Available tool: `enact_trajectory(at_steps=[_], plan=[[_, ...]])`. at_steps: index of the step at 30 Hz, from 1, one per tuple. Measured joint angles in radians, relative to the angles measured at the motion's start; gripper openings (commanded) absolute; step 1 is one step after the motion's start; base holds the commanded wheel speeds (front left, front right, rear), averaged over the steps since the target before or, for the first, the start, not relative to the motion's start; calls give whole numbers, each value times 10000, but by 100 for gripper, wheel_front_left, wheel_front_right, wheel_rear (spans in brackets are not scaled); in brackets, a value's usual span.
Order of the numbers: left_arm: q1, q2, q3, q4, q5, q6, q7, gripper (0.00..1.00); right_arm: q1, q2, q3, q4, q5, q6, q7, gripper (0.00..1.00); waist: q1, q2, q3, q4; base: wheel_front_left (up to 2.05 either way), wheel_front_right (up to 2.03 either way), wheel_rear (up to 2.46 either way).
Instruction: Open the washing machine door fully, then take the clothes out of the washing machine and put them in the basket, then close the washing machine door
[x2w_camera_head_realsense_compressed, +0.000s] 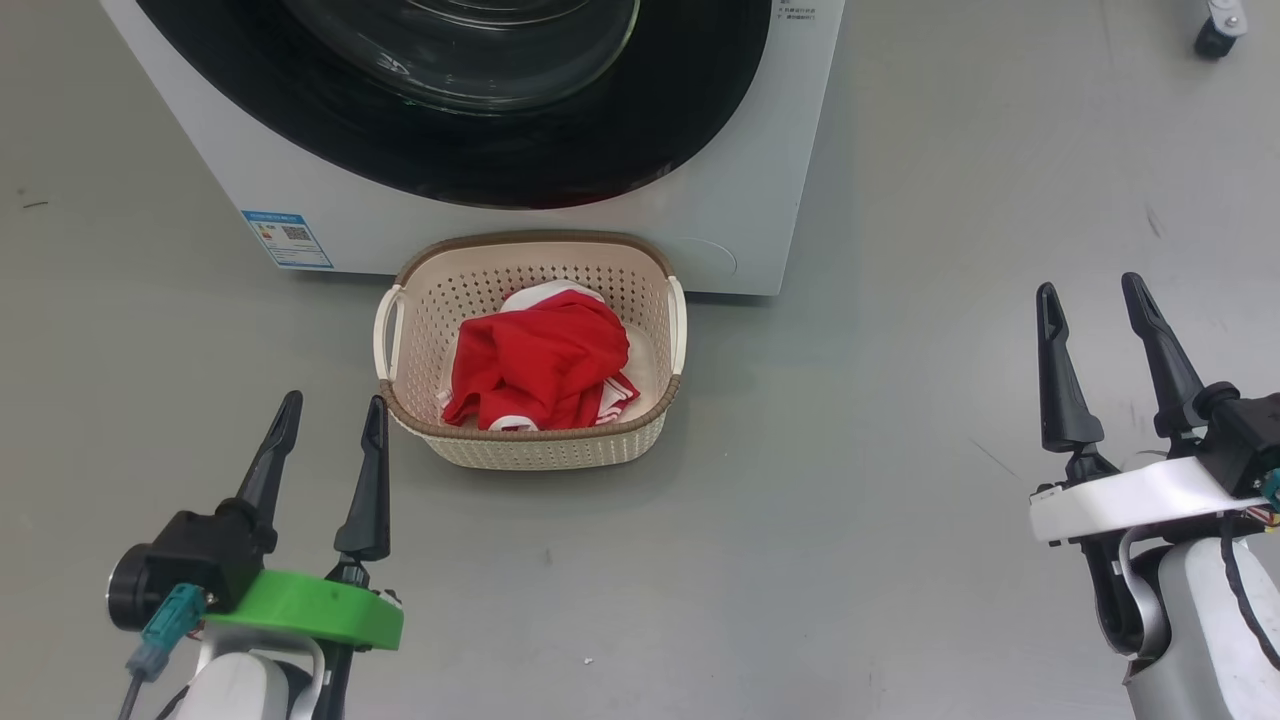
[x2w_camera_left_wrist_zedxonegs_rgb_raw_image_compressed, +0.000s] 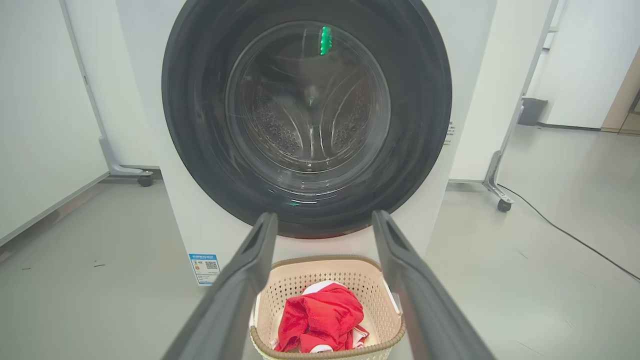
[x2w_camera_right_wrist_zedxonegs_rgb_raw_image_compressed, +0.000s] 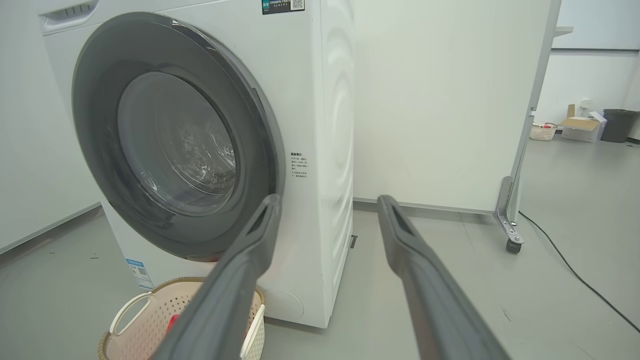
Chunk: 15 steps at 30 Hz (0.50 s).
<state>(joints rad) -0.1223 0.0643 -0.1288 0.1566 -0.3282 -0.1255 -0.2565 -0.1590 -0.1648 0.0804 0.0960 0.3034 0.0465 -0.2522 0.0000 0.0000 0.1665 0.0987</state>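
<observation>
The white washing machine (x2w_camera_head_realsense_compressed: 740, 170) (x2w_camera_left_wrist_zedxonegs_rgb_raw_image_compressed: 200, 220) (x2w_camera_right_wrist_zedxonegs_rgb_raw_image_compressed: 330, 150) stands ahead with its round black door (x2w_camera_head_realsense_compressed: 480, 120) (x2w_camera_left_wrist_zedxonegs_rgb_raw_image_compressed: 305, 120) (x2w_camera_right_wrist_zedxonegs_rgb_raw_image_compressed: 175, 145) shut flat against the front. On the floor right before it sits the cream basket (x2w_camera_head_realsense_compressed: 530, 445) (x2w_camera_left_wrist_zedxonegs_rgb_raw_image_compressed: 295, 280) (x2w_camera_right_wrist_zedxonegs_rgb_raw_image_compressed: 140, 320), holding the red clothes (x2w_camera_head_realsense_compressed: 540, 365) (x2w_camera_left_wrist_zedxonegs_rgb_raw_image_compressed: 320, 315) with white trim. My left gripper (x2w_camera_head_realsense_compressed: 330, 412) (x2w_camera_left_wrist_zedxonegs_rgb_raw_image_compressed: 322, 220) hangs open just left of the basket, nothing between its fingers. Far off to the right, my right gripper (x2w_camera_head_realsense_compressed: 1092, 295) (x2w_camera_right_wrist_zedxonegs_rgb_raw_image_compressed: 327, 202) is open and empty too.
Grey floor lies all around. White wheeled partition panels (x2w_camera_left_wrist_zedxonegs_rgb_raw_image_compressed: 45, 100) (x2w_camera_right_wrist_zedxonegs_rgb_raw_image_compressed: 450, 100) stand beside and behind the machine, with castors (x2w_camera_left_wrist_zedxonegs_rgb_raw_image_compressed: 504, 205) (x2w_camera_right_wrist_zedxonegs_rgb_raw_image_compressed: 514, 245) and a black cable (x2w_camera_left_wrist_zedxonegs_rgb_raw_image_compressed: 575, 235) on the floor at the right. Boxes and a bin (x2w_camera_right_wrist_zedxonegs_rgb_raw_image_compressed: 617, 125) stand far back.
</observation>
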Motion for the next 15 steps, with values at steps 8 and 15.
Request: enact_trajectory(at_steps=[8,15], plan=[[0,146,-378,-13,-259,0,-2,100,13,31,-19,-6,-75,56,2,100,0,0,63,-4,0,0,0],[0,221,-489,-33,-454,0,0,100,20,92,-127,-27,-90,136,0,100,0,0,102,-28,0,0,0]])
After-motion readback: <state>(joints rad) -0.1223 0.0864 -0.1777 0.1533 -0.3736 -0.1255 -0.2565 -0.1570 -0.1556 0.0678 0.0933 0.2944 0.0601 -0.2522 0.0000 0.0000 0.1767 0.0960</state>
